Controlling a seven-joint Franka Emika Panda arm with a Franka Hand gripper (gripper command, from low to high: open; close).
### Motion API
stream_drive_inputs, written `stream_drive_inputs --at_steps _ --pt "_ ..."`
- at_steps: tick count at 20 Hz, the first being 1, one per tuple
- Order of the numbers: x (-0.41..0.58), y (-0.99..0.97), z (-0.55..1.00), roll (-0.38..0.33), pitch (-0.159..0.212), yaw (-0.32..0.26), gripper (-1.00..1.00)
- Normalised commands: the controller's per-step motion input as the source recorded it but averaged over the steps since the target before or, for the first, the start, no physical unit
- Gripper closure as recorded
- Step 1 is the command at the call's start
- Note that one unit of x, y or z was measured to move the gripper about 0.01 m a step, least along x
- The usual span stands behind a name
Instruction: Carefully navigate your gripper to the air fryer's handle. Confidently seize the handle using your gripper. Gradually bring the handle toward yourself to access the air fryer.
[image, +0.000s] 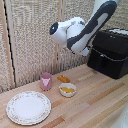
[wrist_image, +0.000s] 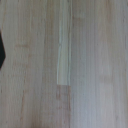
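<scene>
Exterior view: one air fryer (image: 111, 52) at bench's far right corner, one handle (image: 102, 61) jutting from its front panel. One pink cup (image: 46, 80), one bowl (image: 67, 89), one plate (image: 28, 107) near left front edge. Gripper hidden behind arm (image: 80, 32). Wrist view: fingers open; wood bench (wrist_image: 90, 60), dark object at left edge.

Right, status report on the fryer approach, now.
Gripper hidden behind the arm in exterior view, open in wrist view. Air fryer shut, handle untouched. Cup, bowl and plate sit clear of the path.
</scene>
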Motion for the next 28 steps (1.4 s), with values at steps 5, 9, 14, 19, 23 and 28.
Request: stream_drive_inputs --at_steps 5,9,14,19,23,28 --pt "0.000 -0.43 -0.40 -0.002 -0.147 -0.016 -1.00" --pt "0.020 -0.43 -0.16 -0.088 -0.107 0.018 -1.00" --pt "-0.007 -0.49 -0.21 -0.138 -0.076 0.039 -1.00" --pt "-0.050 -0.56 -0.31 -0.101 -0.047 0.042 -1.00" --pt "-0.143 -0.57 -0.32 -0.083 -0.037 0.039 -1.00" --pt "-0.244 -0.60 -0.13 -0.062 -0.008 0.070 -1.00"
